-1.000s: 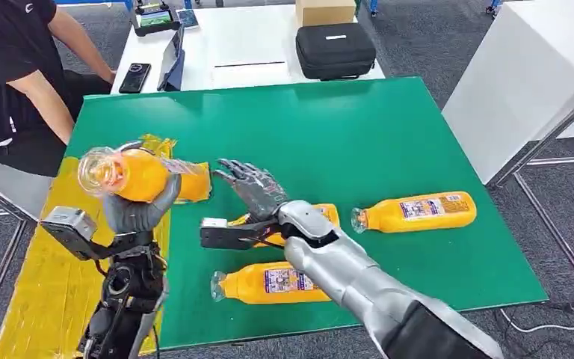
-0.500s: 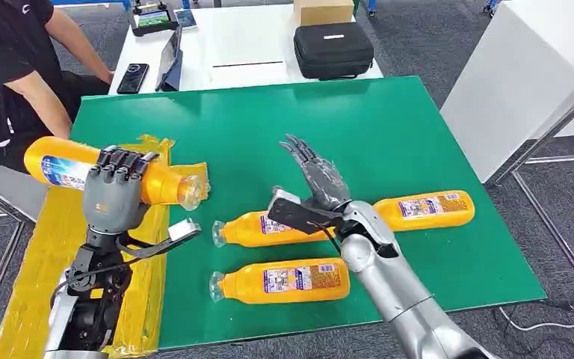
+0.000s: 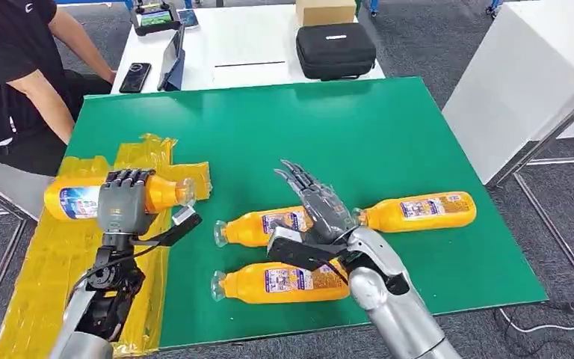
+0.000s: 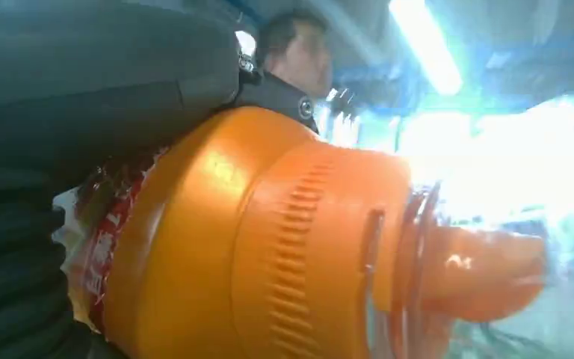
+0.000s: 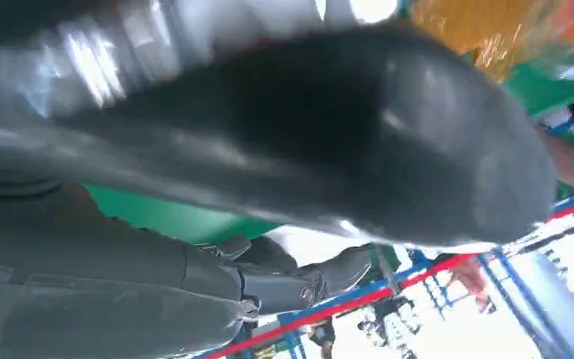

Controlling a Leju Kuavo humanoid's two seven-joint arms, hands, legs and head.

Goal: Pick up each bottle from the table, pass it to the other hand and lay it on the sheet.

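- Left hand point(image 3: 123, 200) clamps an orange juice bottle point(image 3: 82, 199) round its middle, fingers wrapped over the top of the body, label end pointing outward and neck toward the table centre.
- Held bottle lies roughly level over the yellow sheet point(image 3: 48, 277), which is taped along the near-left edge of the green table point(image 3: 359, 127); whether it touches the sheet cannot be told.
- Left wrist view shows the same bottle's ribbed shoulder point(image 4: 291, 247) close against the palm, so the hold looks seated rather than a fingertip pinch.
- Right hand point(image 3: 318, 206) is empty, fingers spread and extended, hovering above the middle bottle point(image 3: 258, 226).
- Three bottles lie on their sides on the table: the middle bottle, the near bottle point(image 3: 280, 282) close to the table's front edge, and the far-right bottle point(image 3: 418, 210).
- Handling judgement: bottles appear full, hence moderately heavy; plastic wall is likely smooth and slightly yielding, and a round body can roll once released.
- Recommended hold: mid-body across the label, where the diameter is constant; the tapered neck offers poor purchase.
- Risk: release onto crinkled sheet may let the bottle roll toward the table edge; lay it flat before the fingers part.
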